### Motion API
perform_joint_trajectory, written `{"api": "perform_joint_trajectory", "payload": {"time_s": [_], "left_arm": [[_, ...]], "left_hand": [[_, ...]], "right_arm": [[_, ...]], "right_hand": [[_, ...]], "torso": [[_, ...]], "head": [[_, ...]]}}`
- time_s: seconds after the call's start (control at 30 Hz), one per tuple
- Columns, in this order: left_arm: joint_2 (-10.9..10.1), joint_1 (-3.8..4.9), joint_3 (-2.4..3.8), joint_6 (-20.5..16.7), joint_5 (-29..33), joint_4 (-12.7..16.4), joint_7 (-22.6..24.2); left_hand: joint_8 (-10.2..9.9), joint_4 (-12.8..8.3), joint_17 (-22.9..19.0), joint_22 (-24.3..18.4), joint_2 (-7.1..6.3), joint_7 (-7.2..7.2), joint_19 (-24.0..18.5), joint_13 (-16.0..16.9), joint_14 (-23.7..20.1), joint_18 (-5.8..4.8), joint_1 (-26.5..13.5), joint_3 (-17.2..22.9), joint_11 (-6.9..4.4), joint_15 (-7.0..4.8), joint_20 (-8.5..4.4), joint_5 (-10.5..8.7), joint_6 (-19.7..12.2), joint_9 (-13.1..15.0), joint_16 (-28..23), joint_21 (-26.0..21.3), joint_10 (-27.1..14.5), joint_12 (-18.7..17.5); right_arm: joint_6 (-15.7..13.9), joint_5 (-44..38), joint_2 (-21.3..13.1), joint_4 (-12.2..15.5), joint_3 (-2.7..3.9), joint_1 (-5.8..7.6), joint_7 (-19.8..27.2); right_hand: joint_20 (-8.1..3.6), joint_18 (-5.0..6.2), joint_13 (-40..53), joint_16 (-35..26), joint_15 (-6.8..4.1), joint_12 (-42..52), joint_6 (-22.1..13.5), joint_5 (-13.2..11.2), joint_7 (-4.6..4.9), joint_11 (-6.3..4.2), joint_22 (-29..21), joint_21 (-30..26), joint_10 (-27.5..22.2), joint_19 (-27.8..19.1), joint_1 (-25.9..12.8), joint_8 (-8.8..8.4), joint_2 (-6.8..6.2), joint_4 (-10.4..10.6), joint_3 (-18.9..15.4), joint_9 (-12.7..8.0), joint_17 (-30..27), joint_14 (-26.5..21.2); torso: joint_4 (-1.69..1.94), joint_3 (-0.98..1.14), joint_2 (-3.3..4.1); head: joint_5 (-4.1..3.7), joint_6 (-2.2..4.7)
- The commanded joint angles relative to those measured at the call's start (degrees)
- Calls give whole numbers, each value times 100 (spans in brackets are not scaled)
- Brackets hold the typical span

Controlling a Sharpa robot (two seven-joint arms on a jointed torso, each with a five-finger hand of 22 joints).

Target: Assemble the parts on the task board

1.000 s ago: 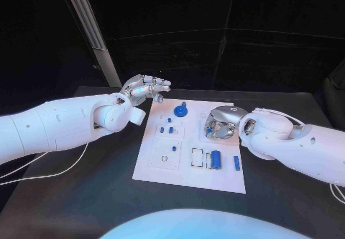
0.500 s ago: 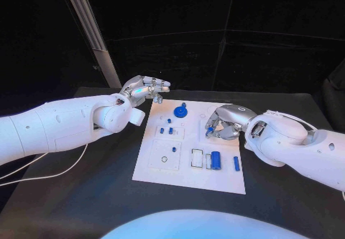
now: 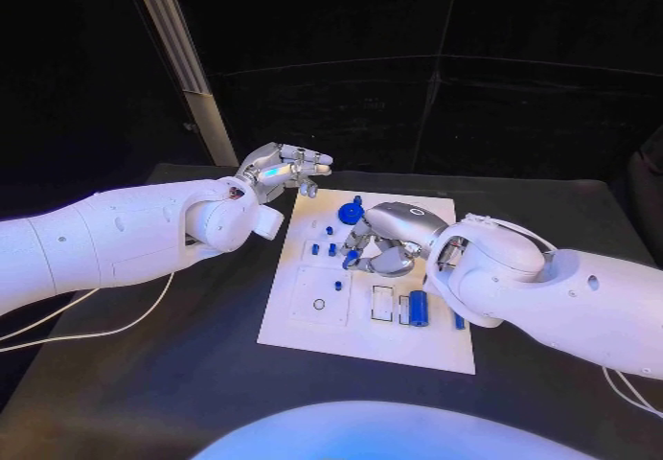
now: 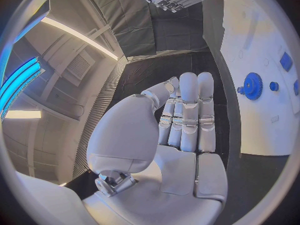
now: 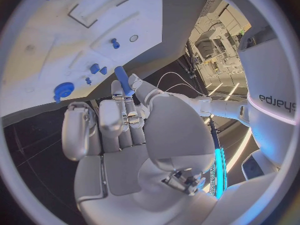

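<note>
In right hand [image 5: 119, 120], blue peg [image 5: 122, 80] boardward.

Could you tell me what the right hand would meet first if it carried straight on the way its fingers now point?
Probably the task board: the right hand, pinching a blue peg, aims down at its middle, near the small blue parts. Depth is unclear, so the exact spot is uncertain.

A white task board [image 3: 307, 321] carries blue parts [image 3: 415, 308] on a black table [image 3: 166, 383], flanked by silver hands.
</note>
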Motion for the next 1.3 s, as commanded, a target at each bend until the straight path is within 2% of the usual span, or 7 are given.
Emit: {"api": "perform_joint_trajectory", "payload": {"time_s": [0.03, 0.13, 0.43, 0.87, 1.3], "left_arm": [[25, 10, 5, 81, 19, 2, 19], [37, 10, 5, 84, 19, -2, 18], [65, 11, 5, 92, 19, -11, 18], [90, 11, 6, 102, 19, -21, 14], [101, 11, 6, 111, 19, -31, 7]], "left_hand": [[-39, -34, -5, 2, 33, 19, 14, 9, -8, 34, 17, -3, 6, -3, -25, -30, 21, 9, -38, -28, -35, 20], [-39, -34, -5, 2, 33, 19, 14, 9, -8, 34, 17, -3, 6, -3, -25, -30, 21, 9, -38, -28, -35, 20], [-40, -33, -6, 2, 33, 20, 13, 11, -9, 33, 11, -6, 8, -2, -24, -32, 21, 9, -39, -29, -38, 22], [-40, -33, -6, 2, 33, 20, 13, 11, -9, 33, 11, -6, 8, -2, -24, -32, 21, 9, -39, -29, -38, 22], [-40, -33, -6, 2, 33, 20, 13, 11, -9, 33, 11, -6, 8, -2, -24, -32, 21, 9, -39, -29, -38, 22]], "right_arm": [[102, 110, 189, -120, -2, -47, 256], [240, 83, 375, -245, -5, -132, 295], [630, -107, 804, -611, -13, -373, 304], [874, -288, 1061, -904, -29, -474, 264], [1041, -342, 1146, -984, -38, -512, 287]], "right_hand": [[-24, -77, -10, -14, -46, -20, 58, 17, -51, 12, 257, 1, -15, 0, 43, 12, 42, -3, 38, 97, -10, 52], [-24, -77, -12, -16, -43, -22, 49, 17, -46, 16, 254, -2, -27, -3, 45, 2, 43, -10, 45, 96, -15, 49], [-20, -73, -17, -21, -35, -24, 27, 17, -33, 27, 238, -16, -59, -15, 43, -22, 45, -22, 60, 94, -29, 41], [-15, -72, -19, -19, -27, -24, 12, 18, -25, 36, 232, -22, -85, -21, 43, -39, 46, -36, 74, 94, -33, 36], [-11, -71, -21, -23, -22, -24, 4, 18, -19, 42, 229, -25, -103, -25, 44, -49, 45, -48, 83, 93, -42, 32]], "torso": [[3, -8, 3], [-13, -8, -1], [1, -3, -4], [-5, 2, 0], [-10, 2, 0]], "head": [[15, -22], [58, -37], [103, -68], [167, -116], [206, -156]]}}
